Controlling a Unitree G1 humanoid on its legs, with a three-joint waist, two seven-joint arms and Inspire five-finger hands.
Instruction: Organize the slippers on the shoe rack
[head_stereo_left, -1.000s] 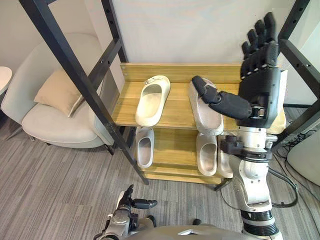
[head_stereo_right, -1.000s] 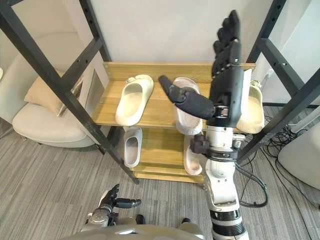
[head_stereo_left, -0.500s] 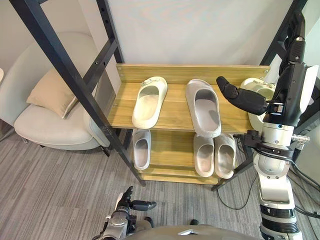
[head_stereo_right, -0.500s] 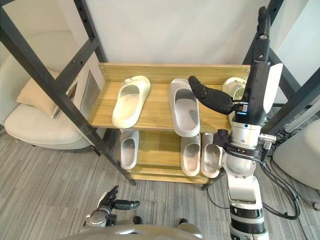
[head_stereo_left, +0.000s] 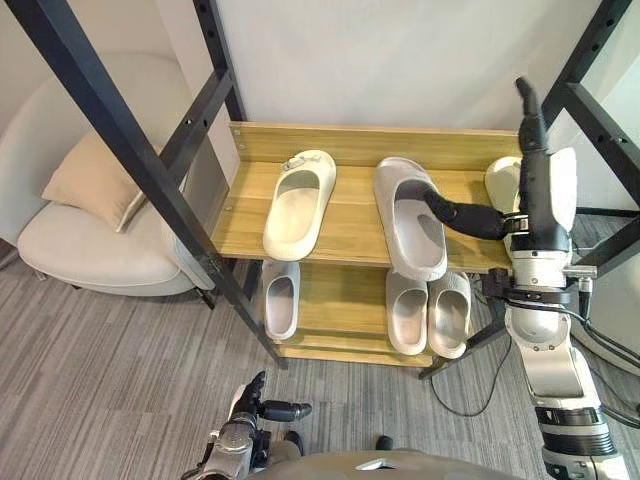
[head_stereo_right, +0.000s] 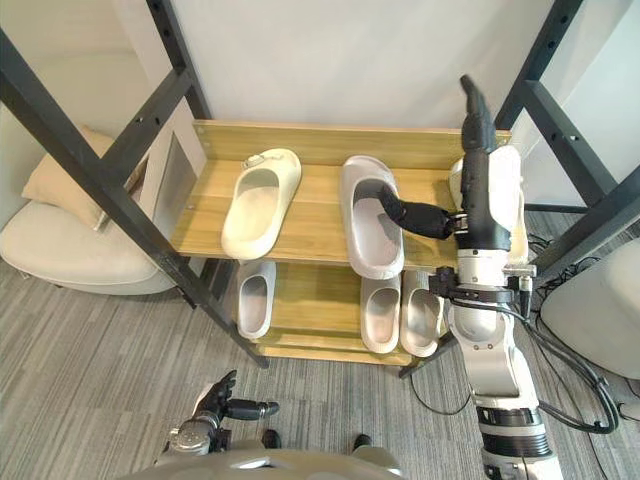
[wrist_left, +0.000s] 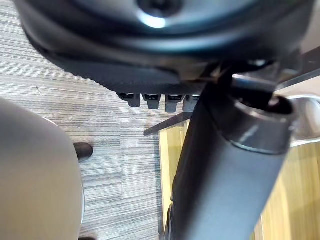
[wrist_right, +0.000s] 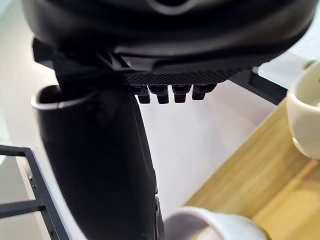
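Note:
A wooden shoe rack (head_stereo_left: 352, 212) stands against the wall. Its top shelf holds a cream slipper (head_stereo_left: 300, 203), a grey slipper (head_stereo_left: 410, 222) and, at the far right, another cream slipper (head_stereo_left: 503, 183) partly hidden behind my right hand (head_stereo_left: 541, 200). That hand is raised edge-on and open, fingers straight up, its thumb (head_stereo_right: 415, 217) reaching over the grey slipper's foot opening; I cannot tell whether it touches. The lower shelf carries a white slipper (head_stereo_left: 280, 298) and a grey pair (head_stereo_left: 428, 312). My left hand (head_stereo_left: 250, 412) hangs low over the carpet, relaxed and holding nothing.
A pale armchair (head_stereo_left: 95, 240) with a beige cushion (head_stereo_left: 88, 180) stands left of the rack. Slanted black frame beams (head_stereo_left: 150, 165) cross in front of the rack's left end, and more beams (head_stereo_left: 595, 110) stand at the right. The floor is grey carpet (head_stereo_left: 120, 380).
My right hand has turned from palm-on to edge-on, moved right and come lower, and its thumb now reaches over the grey slipper. The view has shifted a little. The slippers lie as before.

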